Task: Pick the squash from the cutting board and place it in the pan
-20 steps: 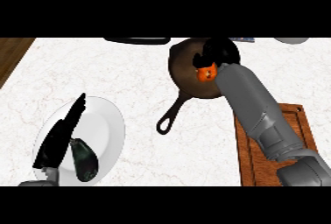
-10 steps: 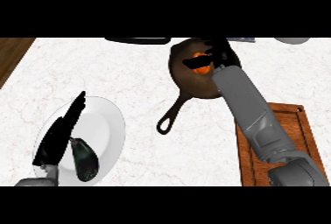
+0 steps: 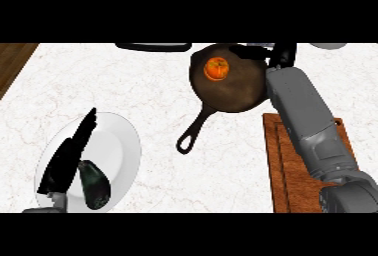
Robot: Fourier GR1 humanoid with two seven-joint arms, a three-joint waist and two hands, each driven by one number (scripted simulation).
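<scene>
The orange squash (image 3: pixel 216 68) lies inside the dark brown pan (image 3: pixel 235 87), in its far left part, with nothing touching it. My right hand (image 3: pixel 281 53) is at the pan's far right rim, fingers spread and open, apart from the squash. Its grey forearm runs down over the wooden cutting board (image 3: pixel 282 167) at the right, which shows nothing on its visible strip. My left hand (image 3: pixel 69 156) rests open at the lower left, fingers up, over the white plate (image 3: pixel 122 145).
The pan's handle (image 3: pixel 194 132) points down-left toward the plate. A dark green vegetable (image 3: pixel 94 185) lies on the plate. A dark utensil (image 3: pixel 155 46) and a pale dish (image 3: pixel 328 46) sit at the counter's far edge. Wood floor shows at the top left.
My right hand let go of the squash and moved right to the pan's rim. The squash now lies uncovered in the pan. The left hand stayed still.
</scene>
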